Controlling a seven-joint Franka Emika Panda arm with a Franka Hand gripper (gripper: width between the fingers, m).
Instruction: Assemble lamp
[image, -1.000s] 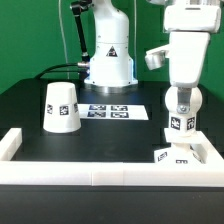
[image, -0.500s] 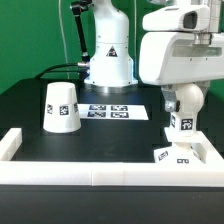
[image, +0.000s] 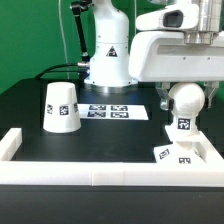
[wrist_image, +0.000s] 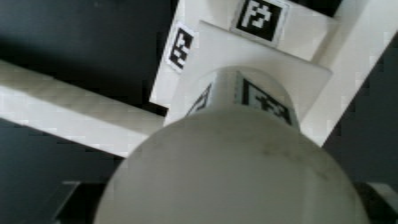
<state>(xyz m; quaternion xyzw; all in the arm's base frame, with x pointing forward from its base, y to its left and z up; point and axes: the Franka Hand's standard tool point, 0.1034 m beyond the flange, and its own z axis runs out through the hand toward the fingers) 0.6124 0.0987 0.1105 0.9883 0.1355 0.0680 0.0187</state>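
Observation:
My gripper (image: 186, 88) is shut on the ball-shaped bulb (image: 186, 100) and holds it upright, with its tagged neck (image: 183, 125) pointing down. The low flat base block (image: 178, 156) lies right under it, in the rail corner at the exterior view's right. I cannot tell whether the neck touches the base. In the wrist view the bulb (wrist_image: 222, 170) fills the space between the dark fingers (wrist_image: 80, 205), and the base (wrist_image: 267, 40) shows beyond it. The cone shade (image: 62, 106) stands on the table at the exterior view's left, apart from the gripper.
The marker board (image: 112, 112) lies flat in the middle of the table. The long white rail (image: 100, 171) runs along the front edge and turns up at both ends. The arm's pedestal (image: 108, 60) stands at the back.
The wrist has turned over the base, so the arm's wide white body now swings across the upper right. The bulb stays gripped and has not shifted sideways.

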